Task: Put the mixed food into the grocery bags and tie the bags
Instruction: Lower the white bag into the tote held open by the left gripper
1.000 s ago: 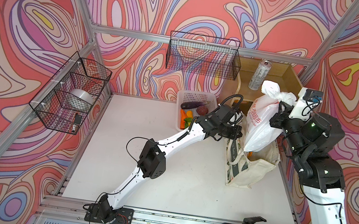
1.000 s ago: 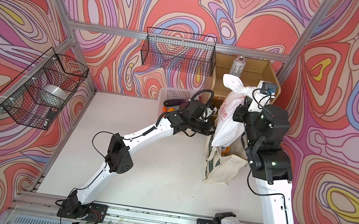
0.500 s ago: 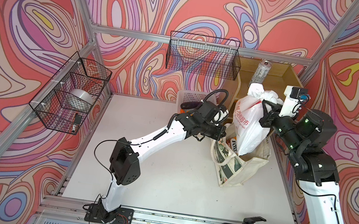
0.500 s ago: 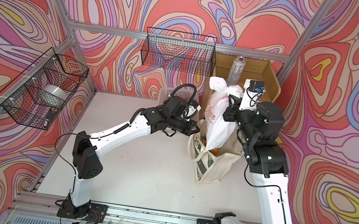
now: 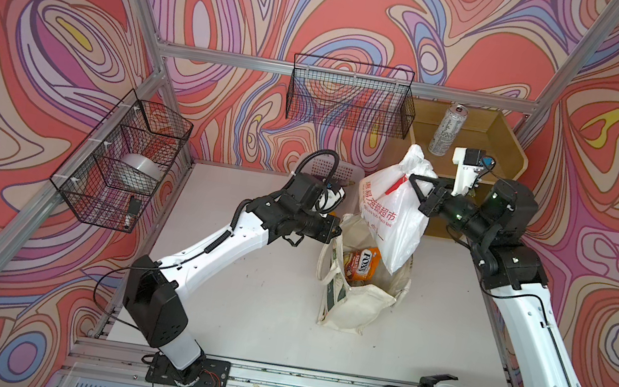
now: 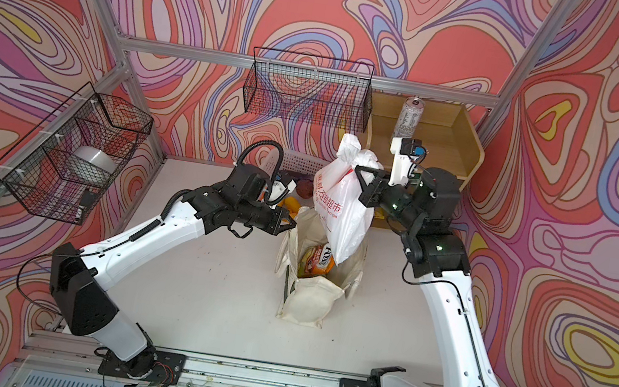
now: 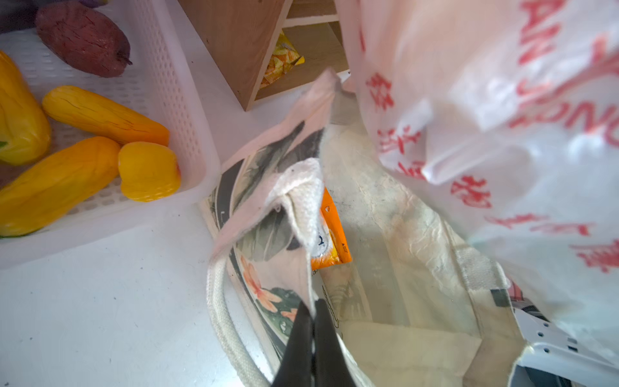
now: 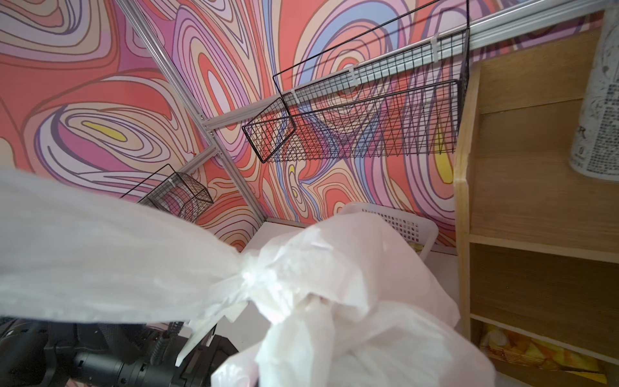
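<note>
In both top views the white plastic bag point(image 5: 388, 215) point(image 6: 342, 212) with red letters hangs knotted at its top. My right gripper point(image 5: 415, 182) point(image 6: 360, 174) is shut on it just below the knot. Its bottom dips into the open mouth of the cream canvas tote point(image 5: 352, 311) point(image 6: 309, 304). My left gripper point(image 5: 337, 230) point(image 7: 313, 306) is shut on the tote's rim point(image 7: 301, 214). An orange snack packet point(image 5: 362, 264) point(image 7: 335, 241) lies inside the tote. In the right wrist view the plastic bag point(image 8: 335, 284) hides the jaws.
A silver can point(image 5: 448, 130) point(image 8: 599, 100) stands on the wooden shelf point(image 5: 491, 147), with a snack packet point(image 7: 281, 63) on a lower level. The white lattice basket point(image 7: 187, 110) behind the tote holds yellow produce point(image 7: 83, 114) and a red-brown piece point(image 7: 83, 37). Wire baskets point(image 5: 350, 100) point(image 5: 119, 164) hang on the walls.
Both arms have swung left. The left gripper has dragged the tote left and its mouth stands wider. The right gripper has carried the plastic bag left, over the tote.
</note>
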Controlling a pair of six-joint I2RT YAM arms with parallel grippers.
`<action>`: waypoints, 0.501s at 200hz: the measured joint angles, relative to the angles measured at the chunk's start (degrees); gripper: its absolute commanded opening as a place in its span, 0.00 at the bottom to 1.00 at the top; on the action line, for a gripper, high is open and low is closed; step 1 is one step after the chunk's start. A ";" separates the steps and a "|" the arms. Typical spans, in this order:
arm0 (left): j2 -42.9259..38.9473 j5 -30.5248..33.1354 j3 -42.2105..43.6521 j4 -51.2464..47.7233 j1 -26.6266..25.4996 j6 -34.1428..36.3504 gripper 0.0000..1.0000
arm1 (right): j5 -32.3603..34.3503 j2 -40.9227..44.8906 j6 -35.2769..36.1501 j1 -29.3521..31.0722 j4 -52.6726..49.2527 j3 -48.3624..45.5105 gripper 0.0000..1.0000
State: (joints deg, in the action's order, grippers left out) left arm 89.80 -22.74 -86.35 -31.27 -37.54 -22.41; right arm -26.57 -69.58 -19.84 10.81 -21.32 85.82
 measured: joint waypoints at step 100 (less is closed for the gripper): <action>-7.23 -2.14 11.89 10.36 -3.39 -10.38 0.00 | -4.09 4.11 -5.09 0.00 1.05 0.52 0.00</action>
State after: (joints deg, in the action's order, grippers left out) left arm 82.56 -24.88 -74.46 -20.91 -40.93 -32.80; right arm -30.65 -65.47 -24.93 10.81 -20.27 86.35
